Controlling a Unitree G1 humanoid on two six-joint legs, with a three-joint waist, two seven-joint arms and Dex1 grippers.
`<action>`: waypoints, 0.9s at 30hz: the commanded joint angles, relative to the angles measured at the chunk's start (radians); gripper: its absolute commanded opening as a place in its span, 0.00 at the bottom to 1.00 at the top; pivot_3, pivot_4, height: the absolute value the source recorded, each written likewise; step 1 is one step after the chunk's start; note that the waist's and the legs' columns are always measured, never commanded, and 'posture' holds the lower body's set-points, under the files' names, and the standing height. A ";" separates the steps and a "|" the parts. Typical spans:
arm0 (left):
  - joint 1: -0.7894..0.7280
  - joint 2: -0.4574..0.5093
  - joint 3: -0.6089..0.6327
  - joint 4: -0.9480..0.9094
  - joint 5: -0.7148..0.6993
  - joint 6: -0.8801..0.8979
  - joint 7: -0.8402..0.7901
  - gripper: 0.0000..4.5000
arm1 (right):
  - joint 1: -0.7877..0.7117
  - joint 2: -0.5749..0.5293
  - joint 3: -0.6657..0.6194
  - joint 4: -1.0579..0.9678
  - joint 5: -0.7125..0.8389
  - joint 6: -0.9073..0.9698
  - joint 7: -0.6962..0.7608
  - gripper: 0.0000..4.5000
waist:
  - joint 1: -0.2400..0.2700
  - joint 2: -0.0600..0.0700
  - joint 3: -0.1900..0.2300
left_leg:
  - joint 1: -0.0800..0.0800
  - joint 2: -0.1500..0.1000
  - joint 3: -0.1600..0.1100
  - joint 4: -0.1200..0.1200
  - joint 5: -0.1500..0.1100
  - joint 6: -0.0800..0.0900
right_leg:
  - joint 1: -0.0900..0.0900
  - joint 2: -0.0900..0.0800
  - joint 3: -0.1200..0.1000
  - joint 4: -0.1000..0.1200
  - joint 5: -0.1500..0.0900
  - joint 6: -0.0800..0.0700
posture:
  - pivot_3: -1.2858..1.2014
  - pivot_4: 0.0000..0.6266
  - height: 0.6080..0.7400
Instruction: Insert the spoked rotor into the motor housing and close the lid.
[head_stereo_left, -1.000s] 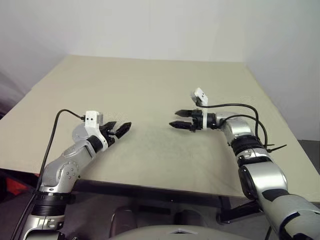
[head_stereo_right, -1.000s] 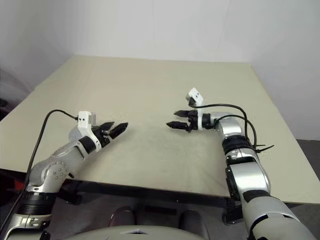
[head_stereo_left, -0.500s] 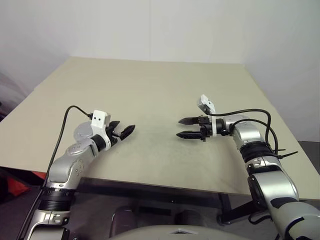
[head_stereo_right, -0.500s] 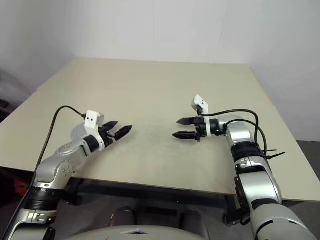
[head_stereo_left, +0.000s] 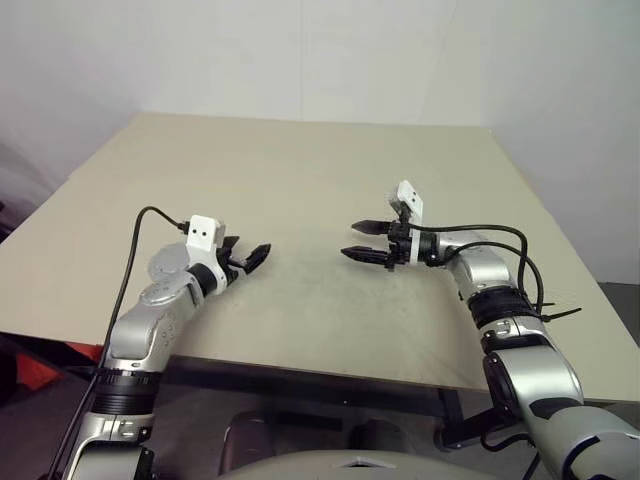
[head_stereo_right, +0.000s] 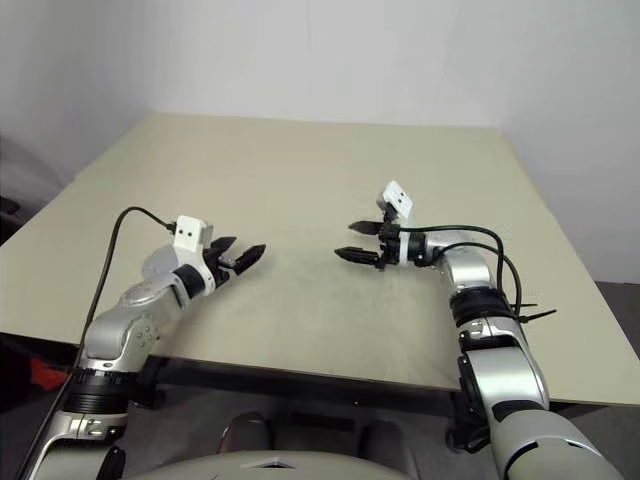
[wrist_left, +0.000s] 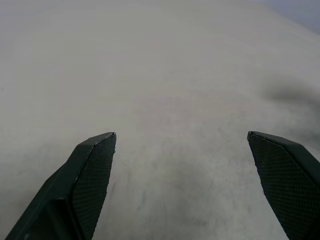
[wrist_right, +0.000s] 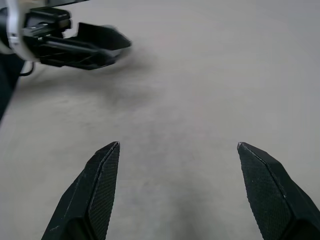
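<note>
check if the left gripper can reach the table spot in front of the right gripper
Likely yes: the left gripper, open, points at the right gripper across plain table, nothing standing between them.

The table (head_stereo_left: 300, 180) is a plain pale beige. Both the left gripper (head_stereo_left: 250, 258) and the right gripper (head_stereo_left: 358, 240) have black fingers, with a fine cross-hatched grid on the pads (wrist_left: 92, 175). Behind each gripper sits a small white camera block (head_stereo_left: 204, 231) and a black cable (head_stereo_left: 480, 232).

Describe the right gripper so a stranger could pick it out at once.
Start at the beige table. Above its near half, two black two-fingered grippers face each other. The right gripper has open fingers, a white camera block on top and black cables looping behind, and is the one on the right, pointing left.
</note>
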 joint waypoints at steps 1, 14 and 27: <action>-0.011 -0.001 0.022 0.001 0.035 -0.032 0.016 0.99 | -0.019 0.004 -0.026 0.027 -0.011 -0.082 -0.063 0.94 | 0.000 0.000 0.000 | 0.000 0.000 0.000 0.000 0.000 0.000 | 0.000 0.000 0.000 0.000 0.000 0.000 | 0.52 0.00 1.00; -0.017 -0.036 0.031 0.021 0.090 -0.047 0.025 0.99 | -0.034 0.021 -0.019 -0.003 0.007 0.049 -0.060 0.94 | 0.000 0.001 0.000 | -0.001 0.000 0.000 -0.001 0.000 0.000 | -0.001 0.000 0.000 -0.001 0.000 0.000 | 0.52 0.00 1.00; -0.009 -0.059 0.021 0.024 0.112 -0.054 0.017 0.99 | -0.059 0.034 -0.034 0.063 -0.030 -0.033 -0.183 0.94 | -0.001 0.001 0.000 | -0.001 0.000 0.000 -0.001 0.000 0.001 | -0.001 0.000 0.000 -0.002 0.000 0.000 | 0.52 0.00 1.00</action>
